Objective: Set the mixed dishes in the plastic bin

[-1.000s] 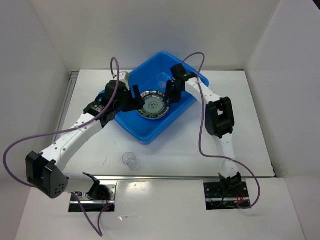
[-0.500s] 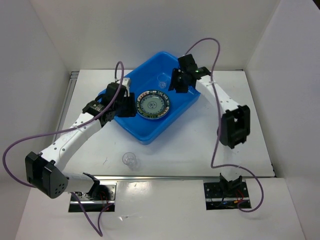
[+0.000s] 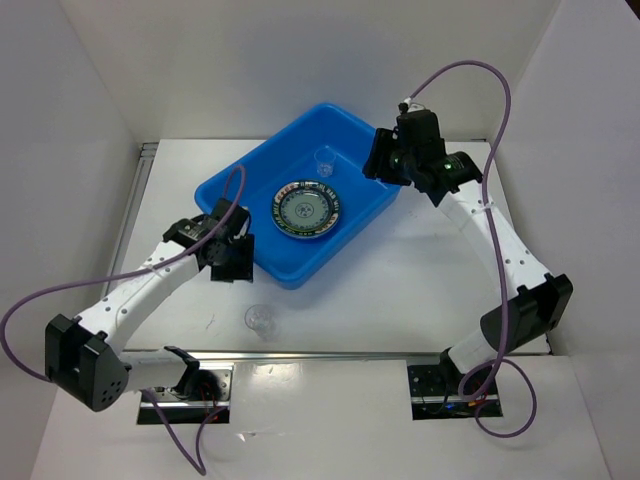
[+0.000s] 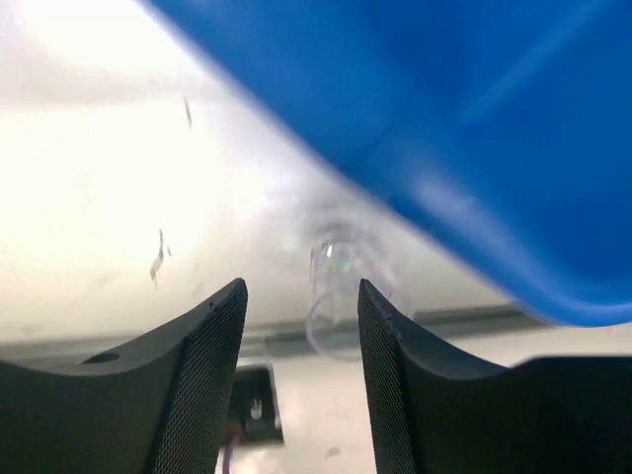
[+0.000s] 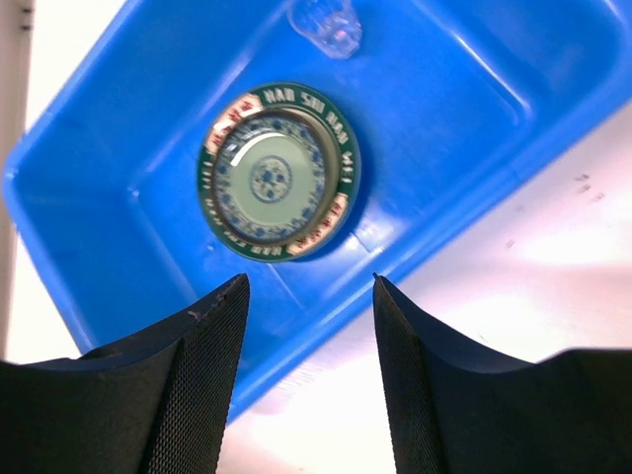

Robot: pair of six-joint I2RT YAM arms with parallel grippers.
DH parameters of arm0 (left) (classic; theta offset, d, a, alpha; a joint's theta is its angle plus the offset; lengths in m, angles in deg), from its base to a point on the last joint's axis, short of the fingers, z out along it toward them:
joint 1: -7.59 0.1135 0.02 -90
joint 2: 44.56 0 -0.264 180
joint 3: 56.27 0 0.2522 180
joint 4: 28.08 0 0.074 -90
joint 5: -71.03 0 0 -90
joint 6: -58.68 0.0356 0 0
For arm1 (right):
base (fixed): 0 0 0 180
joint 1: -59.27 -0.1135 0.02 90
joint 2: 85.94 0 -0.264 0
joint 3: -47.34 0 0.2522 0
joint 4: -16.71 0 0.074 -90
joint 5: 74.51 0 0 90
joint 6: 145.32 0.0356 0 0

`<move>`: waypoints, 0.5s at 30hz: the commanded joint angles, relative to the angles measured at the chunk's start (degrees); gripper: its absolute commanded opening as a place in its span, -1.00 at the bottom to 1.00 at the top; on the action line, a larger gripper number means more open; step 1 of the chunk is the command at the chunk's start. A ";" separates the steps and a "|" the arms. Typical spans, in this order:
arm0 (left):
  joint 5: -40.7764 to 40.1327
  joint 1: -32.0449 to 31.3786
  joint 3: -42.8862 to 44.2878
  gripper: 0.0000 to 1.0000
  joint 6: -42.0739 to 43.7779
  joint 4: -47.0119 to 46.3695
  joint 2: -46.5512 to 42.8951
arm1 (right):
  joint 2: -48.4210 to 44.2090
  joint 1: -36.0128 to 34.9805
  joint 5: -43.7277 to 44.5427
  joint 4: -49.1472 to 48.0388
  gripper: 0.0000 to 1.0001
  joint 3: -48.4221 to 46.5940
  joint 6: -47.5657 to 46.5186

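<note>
Clear cup on table — just ahead of left claw.

Bright, even overhead light fills the white enclosure, leaving only soft, faint shadows. In the left wrist view the large bright blue plastic bin is blurred, the small clear cup a hazy outline, the white table washed out. The right wrist view is sharper, with glare on the table at right
</note>
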 commanded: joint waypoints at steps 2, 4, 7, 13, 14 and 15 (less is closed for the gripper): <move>5.91 0.13 -5.54 0.10 -5.20 5.19 -4.06 | -4.39 -0.60 3.45 0.43 0.19 2.31 -2.92; 6.87 -0.39 -6.08 0.10 -6.79 4.14 -8.01 | -4.93 -0.60 3.46 0.96 0.19 3.01 -2.93; 10.03 -0.39 -8.17 0.10 -8.90 3.61 -10.30 | -4.93 -0.60 2.76 0.96 0.19 3.55 -2.93; 15.32 -5.48 -16.97 0.05 -17.86 -3.14 -13.91 | -4.41 -0.60 1.71 0.43 0.21 3.55 -3.46; 14.45 -5.49 -16.97 0.05 -18.82 -3.16 -14.44 | -4.40 -0.60 1.70 0.43 0.21 3.55 -3.46; 12.87 -6.19 -16.97 0.05 -19.44 -3.16 -13.92 | -4.40 -0.60 1.09 0.43 0.21 3.55 -3.46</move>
